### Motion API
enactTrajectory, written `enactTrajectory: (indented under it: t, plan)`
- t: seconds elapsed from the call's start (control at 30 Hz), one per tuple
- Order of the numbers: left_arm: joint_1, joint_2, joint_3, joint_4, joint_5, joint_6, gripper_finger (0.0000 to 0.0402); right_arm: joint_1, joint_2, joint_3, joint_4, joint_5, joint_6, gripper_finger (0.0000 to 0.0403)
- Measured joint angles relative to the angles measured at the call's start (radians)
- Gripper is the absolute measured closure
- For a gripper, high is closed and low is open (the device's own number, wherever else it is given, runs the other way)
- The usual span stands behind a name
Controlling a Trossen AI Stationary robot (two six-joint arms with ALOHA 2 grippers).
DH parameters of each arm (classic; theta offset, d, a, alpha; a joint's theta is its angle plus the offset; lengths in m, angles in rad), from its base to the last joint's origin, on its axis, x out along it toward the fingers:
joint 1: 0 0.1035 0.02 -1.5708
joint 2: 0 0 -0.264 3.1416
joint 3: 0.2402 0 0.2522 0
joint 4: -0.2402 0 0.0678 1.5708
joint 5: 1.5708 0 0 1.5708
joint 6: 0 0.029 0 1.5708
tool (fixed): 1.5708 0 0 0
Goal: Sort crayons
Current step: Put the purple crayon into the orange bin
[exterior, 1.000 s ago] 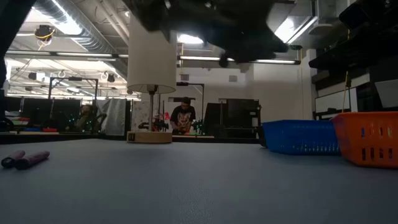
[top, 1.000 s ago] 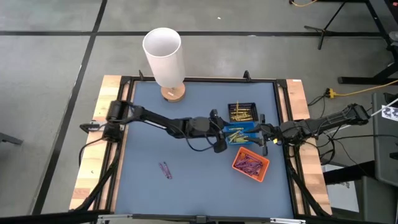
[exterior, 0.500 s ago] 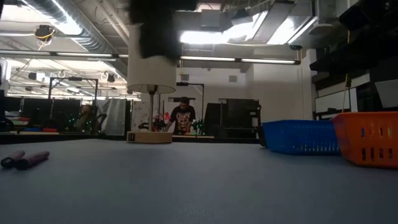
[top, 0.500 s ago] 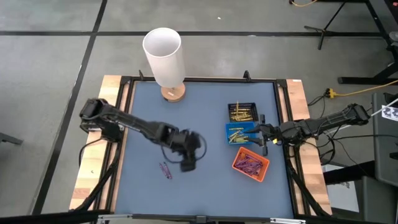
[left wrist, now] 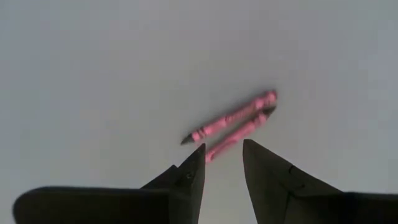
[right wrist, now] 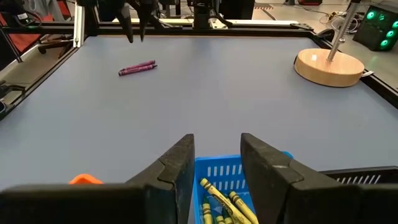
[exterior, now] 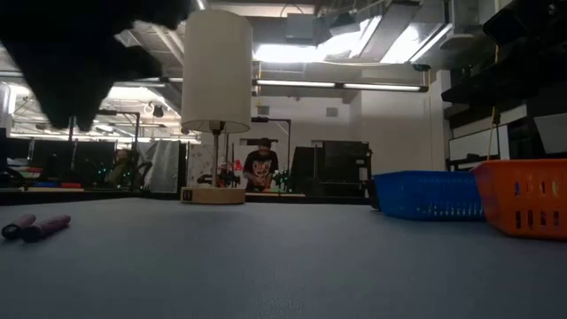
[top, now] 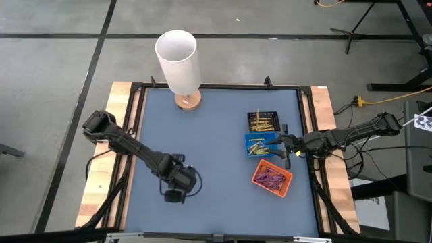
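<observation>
Hovering part-open and empty, left pincer [left wrist: 222, 163] hangs above two purple crayons [left wrist: 233, 123].

I see two paper-wrapped, matt pink crayons [left wrist: 231, 124] just ahead of my left jaws on the table's [top: 202, 135] smooth matt blue-grey mat. The lamp base [right wrist: 329, 67] looks like pale wood; the blue tray [right wrist: 239, 171] is slotted plastic.

White lamp [top: 178, 59] (wooden base), three trays [top: 273, 177]
</observation>
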Motion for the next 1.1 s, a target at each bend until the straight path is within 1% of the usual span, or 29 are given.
enactTrajectory:
  t: [0.13, 0.37, 0.5, 0.7, 0.93, 1.1]
  plan:
    - [-0.021, 0.0, -0.064, 0.009, 0.0, 0.06, 0.031, 0.0, 0.0, 0.0, -0.011, 0.0, 0.0, 0.0274]
    - [-0.022, 0.0, -0.152, 0.025, -0.001, 0.077, 0.031, 0.0, 0.0, 0.0, -0.046, 0.0, 0.0, 0.0274]
    - [-0.023, 0.0, -0.194, 0.075, 0.0, 0.132, 0.031, 0.0, 0.0, 0.0, -0.044, 0.0, 0.0, 0.0274]
    - [-0.022, 0.0, -0.27, 0.219, 0.011, 0.19, 0.031, 0.0, 0.0, 0.0, -0.043, 0.0, 0.0, 0.0274]
    - [-0.022, -0.004, -0.331, 0.294, 0.018, 0.187, 0.031, 0.0, 0.0, 0.0, -0.042, 0.0, 0.0, 0.0274]
    - [-0.022, -0.004, -0.339, 0.315, 0.019, 0.184, 0.031, 0.0, 0.0, 0.0, -0.042, 0.0, 0.0, 0.0274]
